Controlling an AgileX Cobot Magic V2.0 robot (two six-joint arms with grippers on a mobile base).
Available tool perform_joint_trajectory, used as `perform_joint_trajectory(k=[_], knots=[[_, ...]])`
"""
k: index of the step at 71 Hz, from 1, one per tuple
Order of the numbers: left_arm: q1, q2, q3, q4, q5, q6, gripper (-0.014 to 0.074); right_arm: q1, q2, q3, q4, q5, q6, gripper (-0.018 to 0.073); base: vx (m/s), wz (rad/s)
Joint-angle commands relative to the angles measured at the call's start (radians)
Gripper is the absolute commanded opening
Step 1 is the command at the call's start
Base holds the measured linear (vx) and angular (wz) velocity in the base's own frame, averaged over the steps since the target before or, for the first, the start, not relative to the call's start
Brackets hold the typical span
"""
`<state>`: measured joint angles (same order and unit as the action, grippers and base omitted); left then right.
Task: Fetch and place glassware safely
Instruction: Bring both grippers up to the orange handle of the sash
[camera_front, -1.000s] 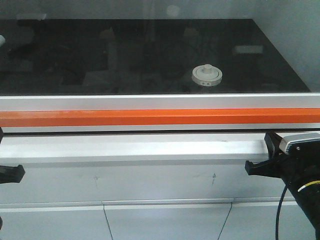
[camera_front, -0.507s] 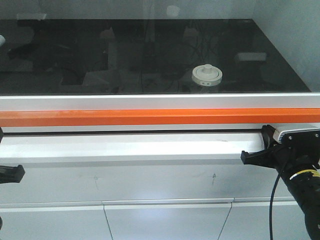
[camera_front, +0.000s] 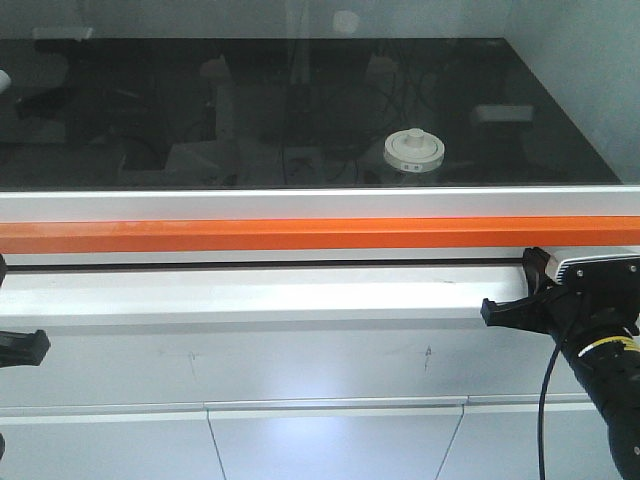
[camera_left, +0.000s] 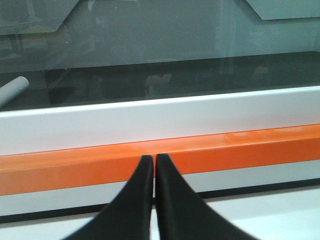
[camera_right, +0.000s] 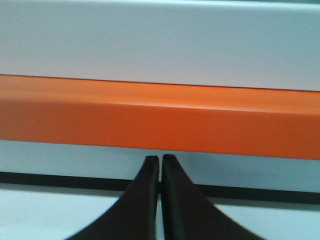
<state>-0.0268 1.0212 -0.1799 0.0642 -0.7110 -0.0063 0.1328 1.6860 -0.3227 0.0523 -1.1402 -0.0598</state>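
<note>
The glassware (camera_front: 413, 150) is a small squat jar with a round cream-white knobbed lid. It stands on a black worktop (camera_front: 300, 110), seen through a reflective glass pane, right of centre. It shows in neither wrist view. My right gripper (camera_front: 530, 292) is low at the right, in front of the white and orange rail (camera_front: 300, 234), well short of the jar. In the right wrist view the gripper (camera_right: 160, 160) is shut on nothing. Only a sliver of my left gripper (camera_front: 15, 345) shows at the left edge. In the left wrist view the gripper (camera_left: 154, 159) is also shut and empty.
A white frame bar (camera_front: 300, 203) and the orange rail run the full width between both grippers and the worktop. A white ledge (camera_front: 250, 297) lies below them, with cabinet panels (camera_front: 330, 440) underneath. A grey tube end (camera_left: 12, 90) shows behind the glass at the left.
My right gripper has shifted a little to the left and slightly up towards the rail. The jar and my left gripper have stayed put.
</note>
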Motion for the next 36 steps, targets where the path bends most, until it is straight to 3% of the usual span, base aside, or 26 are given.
perform_joint_trajectory(k=[1, 36], knots=[[0.000, -0.009, -0.024, -0.013, -0.085, -0.008, -0.0007, 0.001, -0.034, -0.019, -0.004, -0.203, -0.011, -0.0003, 0.00, 0.00], [0.000, -0.009, -0.024, -0.013, -0.085, -0.007, -0.0007, 0.001, -0.059, -0.022, -0.004, -0.203, -0.022, -0.0003, 0.00, 0.00]])
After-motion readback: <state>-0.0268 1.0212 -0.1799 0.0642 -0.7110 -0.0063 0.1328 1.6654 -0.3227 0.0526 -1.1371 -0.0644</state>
